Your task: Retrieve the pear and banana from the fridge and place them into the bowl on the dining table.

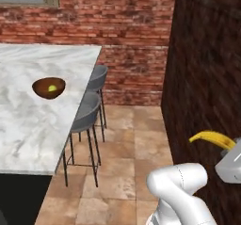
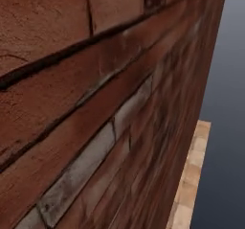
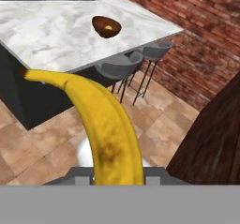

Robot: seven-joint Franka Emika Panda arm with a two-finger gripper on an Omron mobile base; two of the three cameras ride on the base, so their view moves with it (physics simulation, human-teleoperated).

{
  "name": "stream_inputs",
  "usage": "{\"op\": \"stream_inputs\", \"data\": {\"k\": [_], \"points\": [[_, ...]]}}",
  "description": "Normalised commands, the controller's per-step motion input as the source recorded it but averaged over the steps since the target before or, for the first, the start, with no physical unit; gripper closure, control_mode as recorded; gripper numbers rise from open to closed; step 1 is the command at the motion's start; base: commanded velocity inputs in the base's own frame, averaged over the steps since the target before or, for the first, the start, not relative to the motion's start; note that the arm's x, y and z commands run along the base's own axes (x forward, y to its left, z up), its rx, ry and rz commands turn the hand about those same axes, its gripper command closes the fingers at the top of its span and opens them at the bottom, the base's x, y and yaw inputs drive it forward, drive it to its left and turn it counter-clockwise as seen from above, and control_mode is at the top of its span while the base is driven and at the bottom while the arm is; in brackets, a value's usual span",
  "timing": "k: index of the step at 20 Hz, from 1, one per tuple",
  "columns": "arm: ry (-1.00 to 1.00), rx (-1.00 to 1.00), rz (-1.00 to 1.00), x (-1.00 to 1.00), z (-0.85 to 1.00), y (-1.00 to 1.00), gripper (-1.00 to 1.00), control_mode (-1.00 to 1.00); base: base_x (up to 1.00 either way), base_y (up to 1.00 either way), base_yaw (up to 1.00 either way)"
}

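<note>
We saw tool point(image 1: 230, 148) pinching banana point(image 3: 105, 124) by one end, well apart from worktop point(image 1: 28, 125). Pear point(image 1: 52, 88) sat in bowl point(image 1: 48, 88). We judged risks: banana swinging loose in end-grip during carry; arm clipping bar stools point(image 1: 87, 116) or dark brick wall point(image 1: 207, 78) alongside.

even, flat rendered light, soft blur throughout, no hard shadows or glare

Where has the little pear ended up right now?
The pear lies inside the bowl on the dining table, at the left of the left base view, near two grey stools.
</note>
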Motion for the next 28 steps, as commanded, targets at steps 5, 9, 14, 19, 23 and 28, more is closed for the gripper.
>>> {"op": "stream_inputs", "data": {"k": [5,9,14,19,23,28], "points": [[0.00,0.00,0.00,0.00,0.00,0.00,1.00,1.00,1.00,-0.10,0.33],[0.00,0.00,0.00,0.00,0.00,0.00,1.00,1.00,1.00,-0.05,0.34],[0.00,0.00,0.00,0.00,0.00,0.00,1.00,1.00,1.00,-0.14,0.36],[0.00,0.00,0.00,0.00,0.00,0.00,1.00,1.00,0.98,-0.18,0.42],[0.00,0.00,0.00,0.00,0.00,0.00,1.00,1.00,0.93,-0.21,0.47],[0.00,0.00,0.00,0.00,0.00,0.00,1.00,1.00,0.91,-0.20,0.48]]}}
